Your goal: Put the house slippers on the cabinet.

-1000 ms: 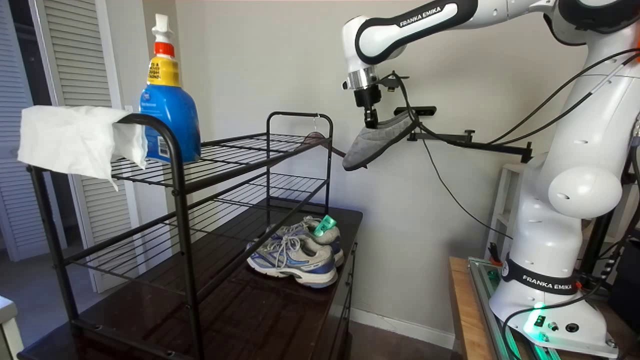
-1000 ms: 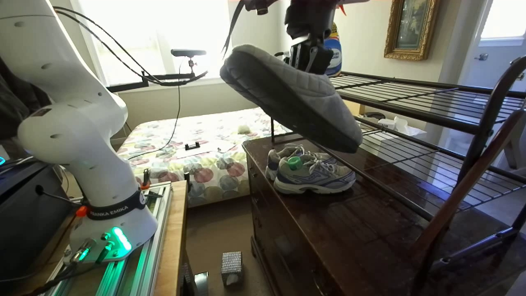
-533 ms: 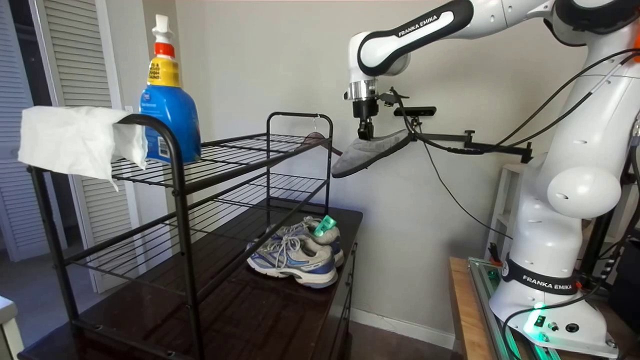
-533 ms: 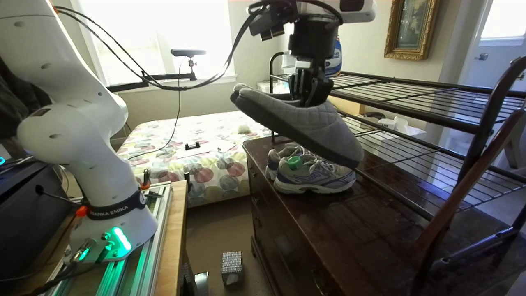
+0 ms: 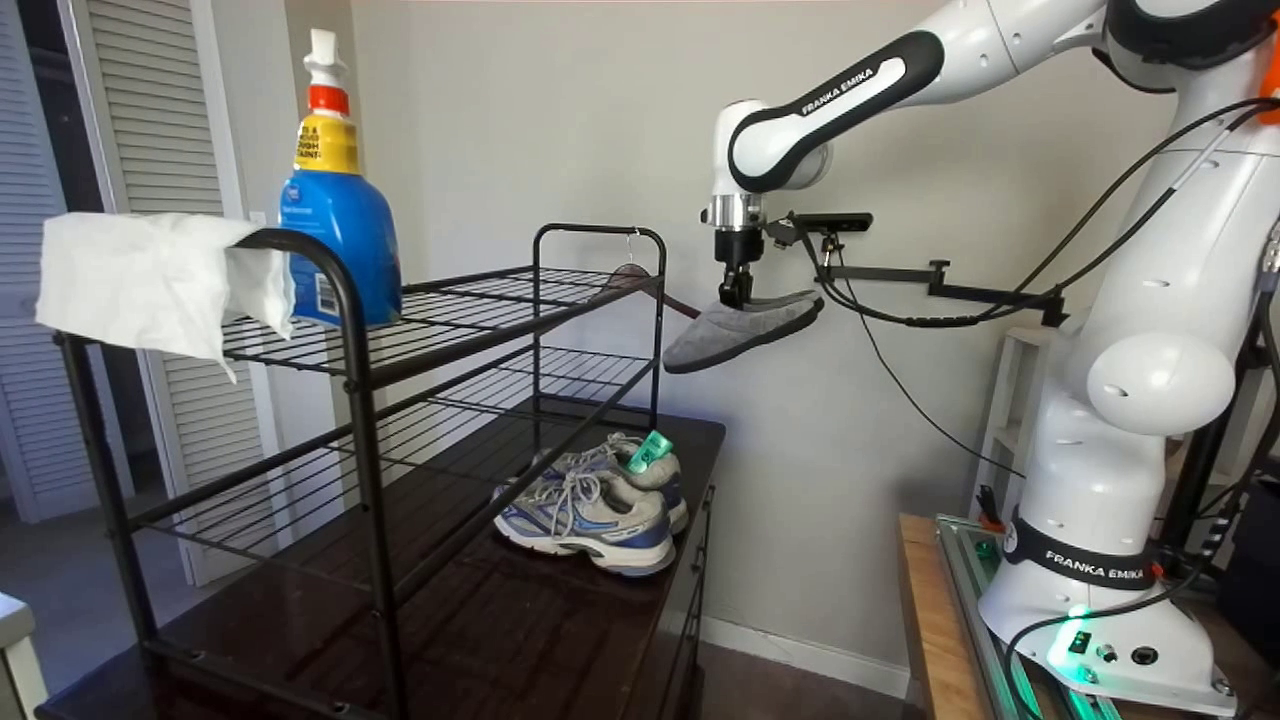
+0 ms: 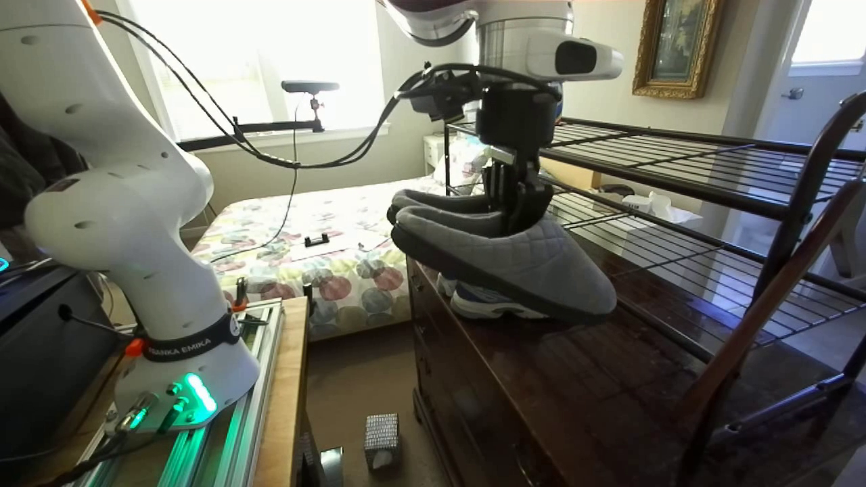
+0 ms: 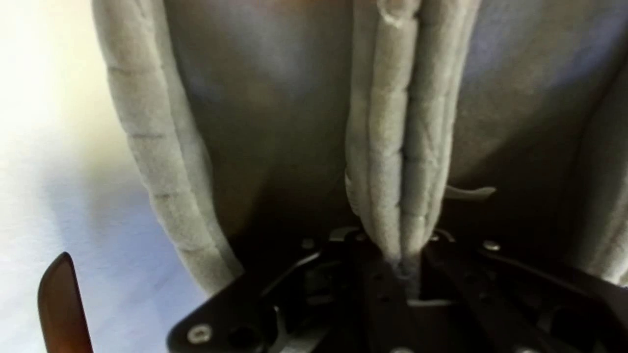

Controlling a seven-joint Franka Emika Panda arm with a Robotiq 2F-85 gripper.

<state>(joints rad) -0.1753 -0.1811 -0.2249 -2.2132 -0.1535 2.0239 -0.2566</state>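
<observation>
Pinching 2 slippers (image 6: 528,267), toes down and inward, the gripper (image 5: 736,293) seems above the robot-side edge of the cabinet (image 6: 555,385).

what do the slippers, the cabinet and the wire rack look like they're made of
House slippers: soft matte fabric, judging by the quilted stitching; the darker soles may be rubber or felt.
Cabinet: dark brown wood or veneer, glossy, as its top shows reflections.
Wire rack: probably metal, dark-coated, judging by slim wires and bent tubing.

The fingers (image 5: 736,290) hold two grey slippers (image 5: 735,332) (toes tilted down) higher than the cabinet (image 5: 560,630).
</observation>
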